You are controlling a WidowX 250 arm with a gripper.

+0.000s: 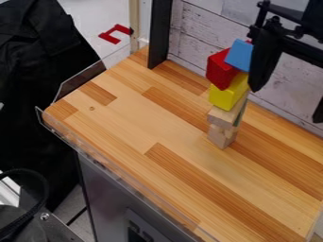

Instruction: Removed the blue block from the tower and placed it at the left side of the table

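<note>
Crowding the blue block (239, 56): red block (219, 71), yellow block (225, 97), black fingers (263, 64).

Black arm (310, 20), knobbly black hand (287, 104), tapering fingers (264, 64)

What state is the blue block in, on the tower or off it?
On the tower: the blue block sits tilted at the top, next to the red block and above the yellow block.

1 fairly near camera above; downward slant across the tabletop (132, 127) toward the wall (199, 28)
</note>
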